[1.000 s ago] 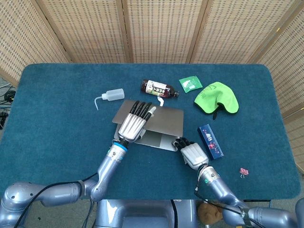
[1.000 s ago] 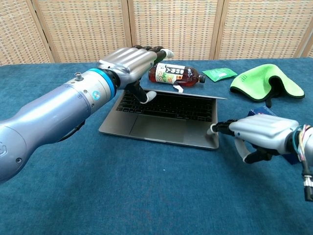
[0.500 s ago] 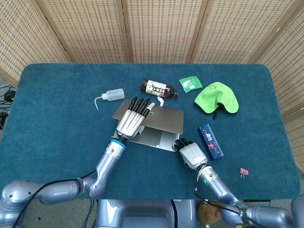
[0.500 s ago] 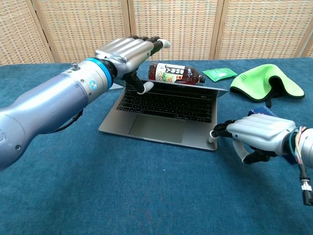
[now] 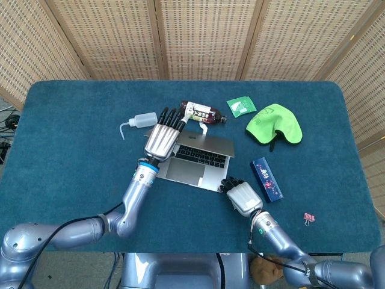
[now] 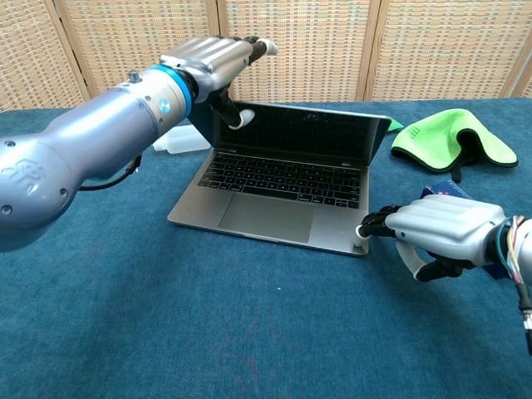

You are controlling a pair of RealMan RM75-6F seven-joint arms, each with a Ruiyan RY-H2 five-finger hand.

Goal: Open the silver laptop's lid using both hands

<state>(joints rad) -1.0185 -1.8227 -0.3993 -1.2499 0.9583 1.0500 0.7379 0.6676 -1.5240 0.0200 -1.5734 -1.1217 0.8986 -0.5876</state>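
The silver laptop (image 5: 194,164) lies mid-table with its lid (image 6: 299,133) raised about halfway, dark screen facing me, keyboard (image 6: 287,179) exposed. My left hand (image 6: 212,62) pushes up the lid's top left corner, thumb on the screen side and fingers over the back; from the head view the left hand (image 5: 161,137) covers that corner. My right hand (image 6: 445,233) lies low at the laptop's front right corner, fingertips pressing on the base's edge, holding nothing. The head view shows the right hand (image 5: 242,195) just below that corner.
Behind the laptop lie a brown bottle (image 5: 201,112) and a white squeeze bottle (image 5: 141,121). A green packet (image 5: 240,106) and a green cloth (image 5: 274,123) lie at the back right. A blue box (image 5: 266,179) sits beside my right hand, a pink clip (image 5: 309,218) further right.
The lid has swung up from nearly flat to about half open, my left hand rising and moving back with it. My right hand has stayed at the base's corner.
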